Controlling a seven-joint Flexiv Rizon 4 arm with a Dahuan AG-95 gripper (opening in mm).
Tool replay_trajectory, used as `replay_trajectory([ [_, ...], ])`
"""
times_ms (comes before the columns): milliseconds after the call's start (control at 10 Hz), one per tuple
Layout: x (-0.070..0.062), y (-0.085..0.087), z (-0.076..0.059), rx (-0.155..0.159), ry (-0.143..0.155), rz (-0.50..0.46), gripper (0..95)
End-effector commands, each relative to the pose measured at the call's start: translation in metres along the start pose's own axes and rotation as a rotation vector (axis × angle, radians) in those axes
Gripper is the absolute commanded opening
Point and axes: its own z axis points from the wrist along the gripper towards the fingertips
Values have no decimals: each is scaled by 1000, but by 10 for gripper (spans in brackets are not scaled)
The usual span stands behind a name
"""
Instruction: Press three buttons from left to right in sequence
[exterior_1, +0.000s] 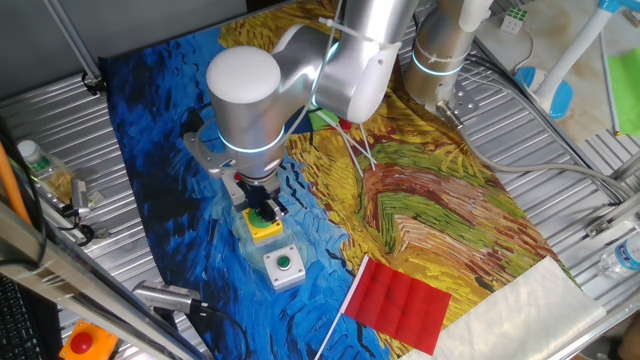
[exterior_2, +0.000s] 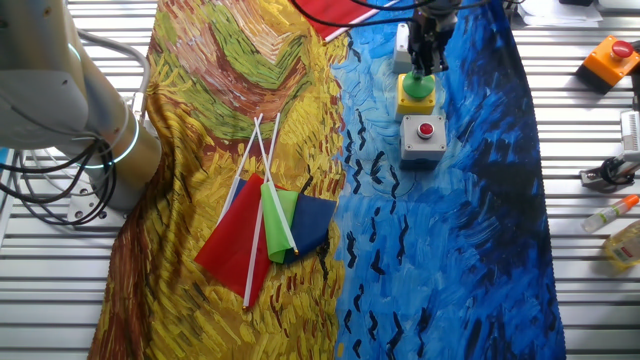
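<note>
While the arm is hiding the grey red-button box (exterior_2: 424, 137) in one fixed view, the other is showing it; three boxes are lining up, gripper (exterior_2: 424, 68) touching the yellow box (exterior_2: 416, 96), grip state unclear.

cloth (exterior_2: 450, 230) swirling blue and yellow brush strokes | yellow box (exterior_2: 416, 100) green button | grey box (exterior_2: 424, 139) red button | grey box (exterior_1: 283, 269) small green button | flag (exterior_1: 400, 303) plain red
</note>
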Motion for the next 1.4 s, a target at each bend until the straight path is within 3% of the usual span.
replay_trajectory([
  [100, 1, 0, -1, 1, 2, -3, 0],
  [400, 2, 0, 1, 2, 5, 1, 0],
  [700, -1, -3, 15, -5, -5, -2, 0],
  [800, 0, -3, 17, -21, -12, 0, 0],
  [1100, 2, -1, 9, -21, -10, -4, 0],
  [1400, 3, 2, -10, -6, -7, -8, 0],
])
